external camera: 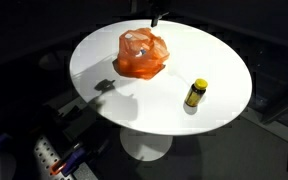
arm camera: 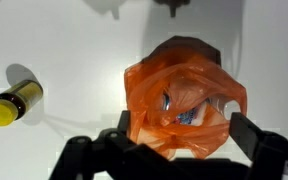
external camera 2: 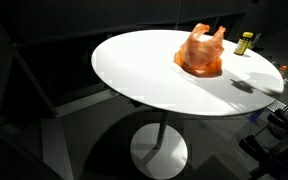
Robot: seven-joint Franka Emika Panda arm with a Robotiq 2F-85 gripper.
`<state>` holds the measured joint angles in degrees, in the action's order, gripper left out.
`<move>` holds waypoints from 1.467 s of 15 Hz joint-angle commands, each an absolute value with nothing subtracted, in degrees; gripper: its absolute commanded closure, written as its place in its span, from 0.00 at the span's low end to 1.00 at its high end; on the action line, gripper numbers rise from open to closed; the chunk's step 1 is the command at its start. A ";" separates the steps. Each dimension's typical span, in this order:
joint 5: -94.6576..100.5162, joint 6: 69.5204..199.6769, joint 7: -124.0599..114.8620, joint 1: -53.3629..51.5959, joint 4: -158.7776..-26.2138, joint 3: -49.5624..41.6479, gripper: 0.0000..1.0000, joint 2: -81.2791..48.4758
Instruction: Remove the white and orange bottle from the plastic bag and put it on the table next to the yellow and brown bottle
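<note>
Gripper [arm camera: 179,138] released: jaws spread wide, grasping nothing, dark fingers [arm camera: 84,158] low in the wrist view, one at each side of bag [arm camera: 184,95]. Hangs above bag and looks down into its open mouth. No telling from there of any contact with the plastic.

Bag: orange, thin, crumpled, bunched into a loose heap. Sits on white round surface [external camera: 224,60] around the middle, a little toward the far edge in an exterior view [external camera: 142,53]. Nearer the far right edge in an exterior view [external camera 2: 201,52].

White bottle [arm camera: 189,115]: inside bag, seen through the mouth in the wrist view as a pale shape with a patch of blue print. Shows faintly as a whitish spot near the middle of bag in an exterior view [external camera: 136,40]. Orange parts not told apart from the plastic.

Yellow bottle [external camera: 195,93]: upright, yellow cap, brown body, near the edge of surface, well apart from bag. Stands beyond bag by the far edge in an exterior view [external camera 2: 244,42]. Appears toward the left edge of the wrist view [arm camera: 12,103].
</note>
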<state>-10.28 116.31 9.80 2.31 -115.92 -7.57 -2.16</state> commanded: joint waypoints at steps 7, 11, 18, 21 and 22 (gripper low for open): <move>-11.12 130.20 10.23 4.70 -114.04 -6.73 0.00 -6.61; -13.72 134.70 12.76 5.40 -113.29 -5.55 0.00 -10.50; -18.58 134.31 17.37 7.46 -109.91 -2.16 0.00 -18.24; -19.51 133.06 18.00 8.39 -107.79 -0.59 0.00 -21.76; -19.75 132.74 17.93 8.53 -107.26 0.05 0.00 -22.59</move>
<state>-18.05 135.16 16.13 6.97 -111.07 -2.00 -19.38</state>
